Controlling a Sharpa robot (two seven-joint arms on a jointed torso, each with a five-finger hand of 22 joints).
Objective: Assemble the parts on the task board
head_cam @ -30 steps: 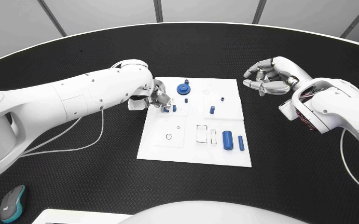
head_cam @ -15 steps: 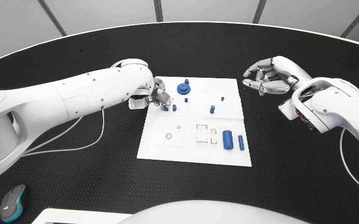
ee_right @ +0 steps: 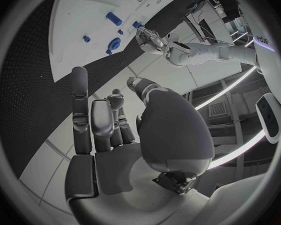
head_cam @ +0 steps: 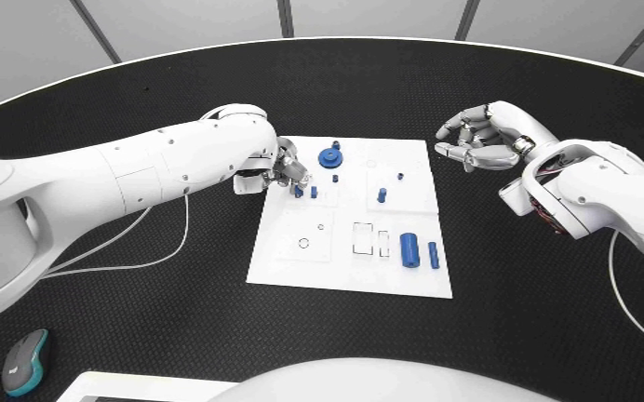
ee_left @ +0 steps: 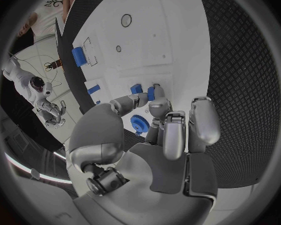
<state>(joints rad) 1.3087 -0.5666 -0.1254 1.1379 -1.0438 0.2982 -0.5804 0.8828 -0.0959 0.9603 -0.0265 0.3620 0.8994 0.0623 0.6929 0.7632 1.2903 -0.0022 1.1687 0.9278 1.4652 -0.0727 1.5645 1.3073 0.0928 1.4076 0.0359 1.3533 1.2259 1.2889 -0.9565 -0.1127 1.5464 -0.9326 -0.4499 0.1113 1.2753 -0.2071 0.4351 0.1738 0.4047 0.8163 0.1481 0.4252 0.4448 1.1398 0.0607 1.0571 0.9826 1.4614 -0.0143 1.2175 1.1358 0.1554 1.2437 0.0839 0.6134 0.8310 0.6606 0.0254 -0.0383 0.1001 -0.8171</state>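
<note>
Where blue parts (head_cam: pixel 304 193) stand: left robot hand (head_cam: pixel 285 172).

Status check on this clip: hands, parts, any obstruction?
Left hand fingertips on a small blue part at the task board. Right hand off board, fingers curled, holding nothing. Nothing blocking.

Task board (head_cam: pixel 352 272) mid-tabletop (head_cam: pixel 161 318). Gear (head_cam: pixel 330 157) at far edge; two pegs (head_cam: pixel 304 192) near left edge, under left hand (head_cam: pixel 282 172); two cylinders (head_cam: pixel 419 251) at near right. Right hand (head_cam: pixel 483 139) off board, to the right.
</note>
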